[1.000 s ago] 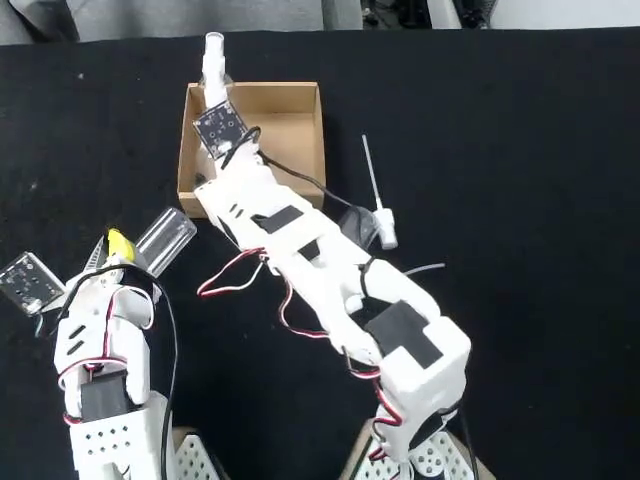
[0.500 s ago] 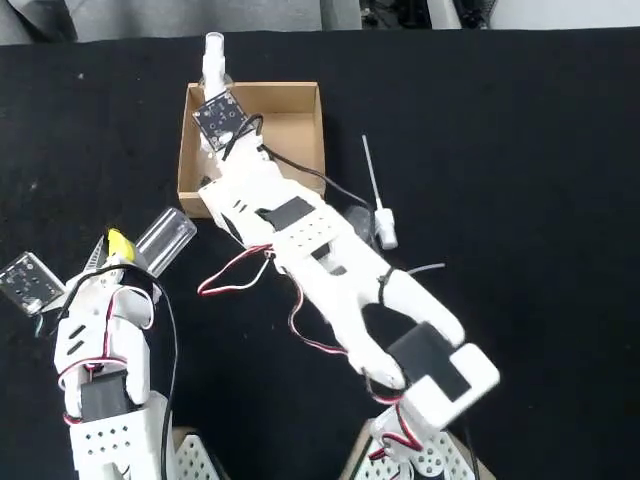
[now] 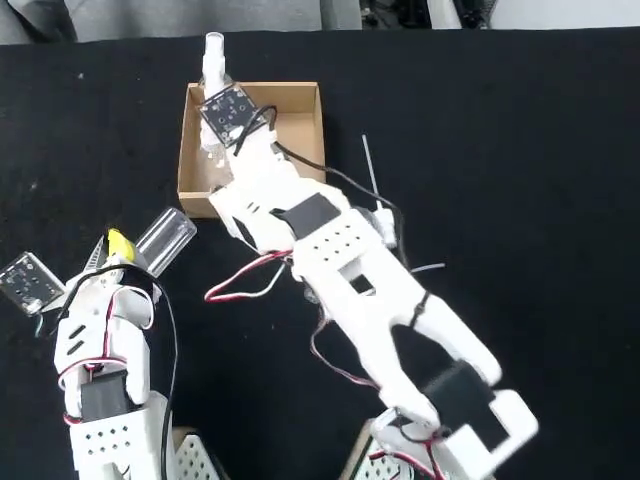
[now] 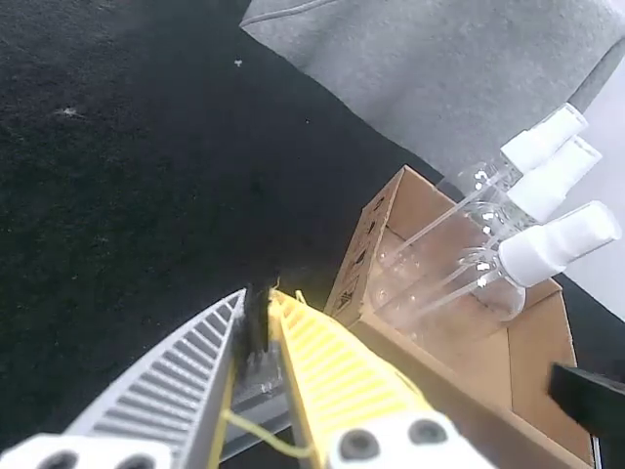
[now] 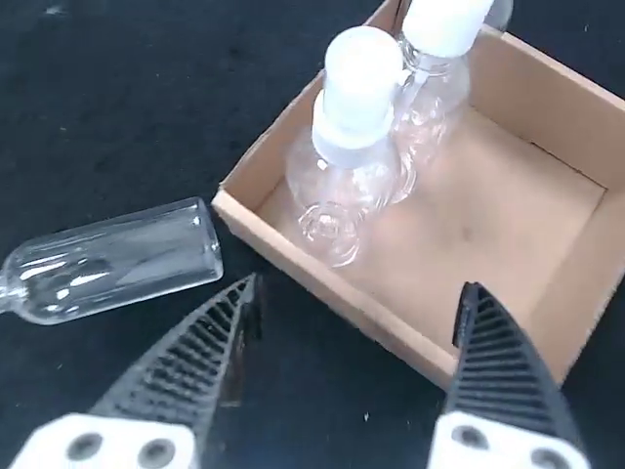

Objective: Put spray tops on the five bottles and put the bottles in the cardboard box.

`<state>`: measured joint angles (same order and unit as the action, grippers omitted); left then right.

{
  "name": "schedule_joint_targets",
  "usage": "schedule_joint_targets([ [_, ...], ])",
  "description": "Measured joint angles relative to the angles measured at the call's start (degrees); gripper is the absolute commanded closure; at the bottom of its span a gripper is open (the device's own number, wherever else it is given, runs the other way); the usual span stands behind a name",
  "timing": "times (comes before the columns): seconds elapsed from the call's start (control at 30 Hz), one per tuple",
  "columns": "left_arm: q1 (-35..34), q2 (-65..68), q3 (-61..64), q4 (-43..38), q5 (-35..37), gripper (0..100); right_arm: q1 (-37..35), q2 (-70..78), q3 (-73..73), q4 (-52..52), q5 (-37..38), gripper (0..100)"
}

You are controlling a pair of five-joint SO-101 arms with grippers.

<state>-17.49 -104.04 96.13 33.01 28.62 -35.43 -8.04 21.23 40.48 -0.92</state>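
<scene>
1. Well, nearest to me, the left claw is sitting low over the desk, clenched with nothing showing between its fingers. This arm is holding the same spot as a second ago.
2. Just beside it, an uncapped bottle is lying on its side outside the box, close to the near corner.
3. Further out, a loose spray top is lying on the desk, half tucked against the right arm.
4. Over the last second the right arm has been rising and drawing back. Its right claw is now hanging released and empty over the near wall of the cardboard box.
5. Inside, along the far side, three capped bottles are standing.
6. I am judging the job a little past halfway. The lying bottle is still waiting for a top.
</scene>
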Motion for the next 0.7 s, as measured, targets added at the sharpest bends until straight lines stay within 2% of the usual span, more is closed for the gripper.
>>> schedule_joint_targets([
  [0.3, 0.0, 0.0, 0.0, 0.0, 0.0, 97, 5.7, -9.1, 0.0, 7.6, 0.0, 72.6],
  [0.7, 0.0, 0.0, 0.0, 0.0, 0.0, 97, 8.4, -18.6, 0.0, 16.9, 7.6, 72.7],
])
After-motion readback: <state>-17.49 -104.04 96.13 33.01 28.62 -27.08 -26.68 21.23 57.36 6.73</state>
